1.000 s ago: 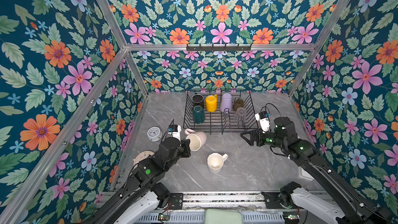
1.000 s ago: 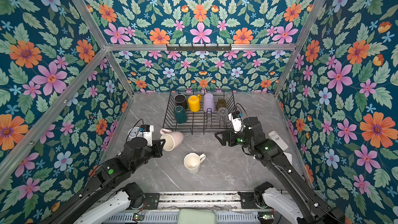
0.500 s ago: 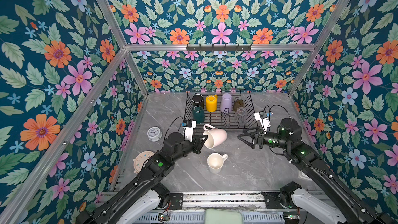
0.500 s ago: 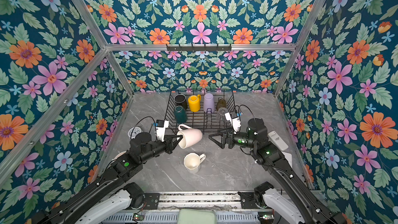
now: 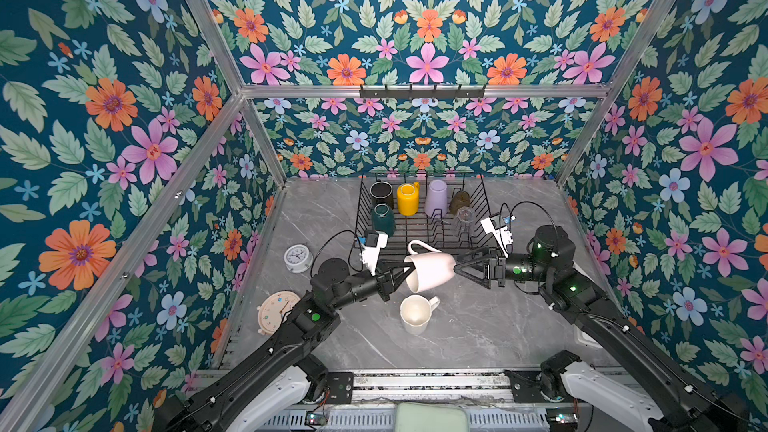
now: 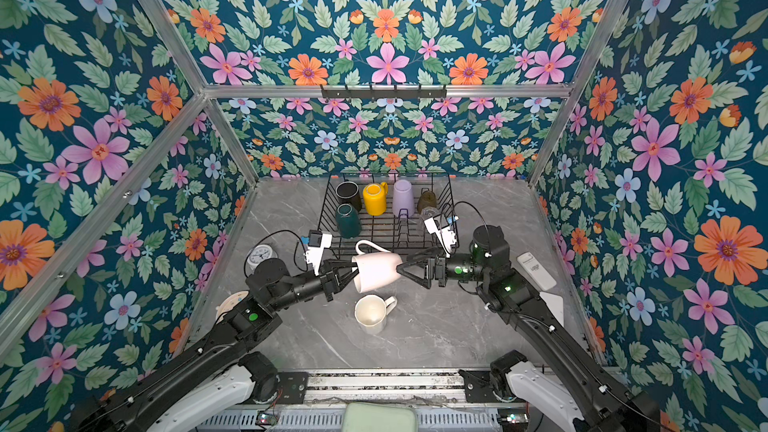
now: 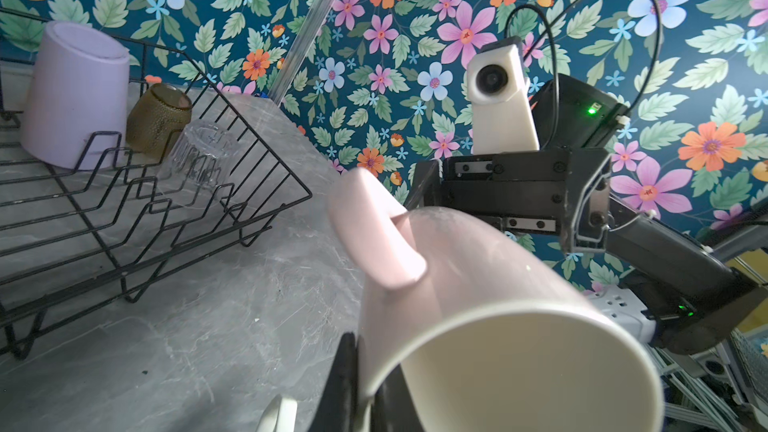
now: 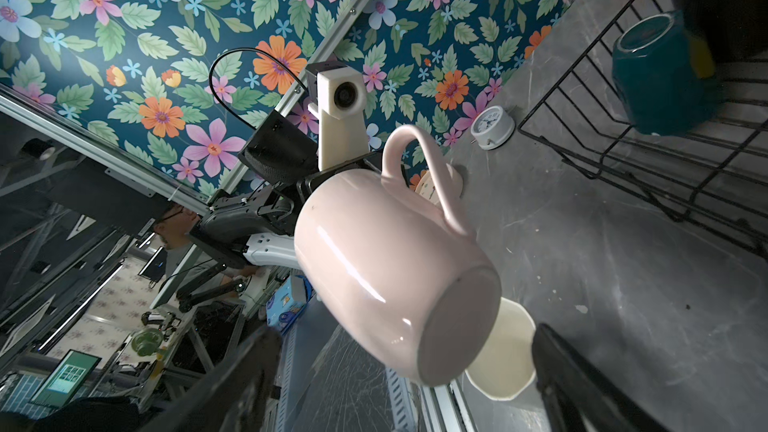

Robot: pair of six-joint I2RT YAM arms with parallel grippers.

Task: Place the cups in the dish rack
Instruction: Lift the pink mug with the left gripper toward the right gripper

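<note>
— What is found changed?
— Against the picture of a second ago, the pink mug point(image 5: 430, 270) is found raised and carried from the left to the middle. The right gripper point(image 5: 457, 264) is found brought from the corner of the rack point(image 5: 483, 197) to the mug's base.

— How is the mug held?
— It is hung on its side in the air, just before the rack's front rim, handle toward the rack. Its rim is pinched by the left gripper point(image 5: 399, 276), jaws narrow on the wall. The right jaws are spread wide, one on each side of the base, and no contact is seen.

— What is asked of the step?
— A handover is judged to be in hand. The right jaws are best closed squarely on the body near the base, clear of the handle. The left grip is best kept until that hold is made, as the glaze is likely slippery.

— What stands about?
— The white mug point(image 5: 415, 313) is left upright on the table point(image 5: 498, 326) just below, where a drop would strike it. Six cups are already racked. The green mug point(image 5: 383, 218) and clear glass point(image 5: 464, 218) are nearest, with prongs point(image 5: 436, 218) between them to be cleared. A white clock point(image 5: 297, 258) and a pale clock point(image 5: 277, 312) are set well left, out of the way.
</note>
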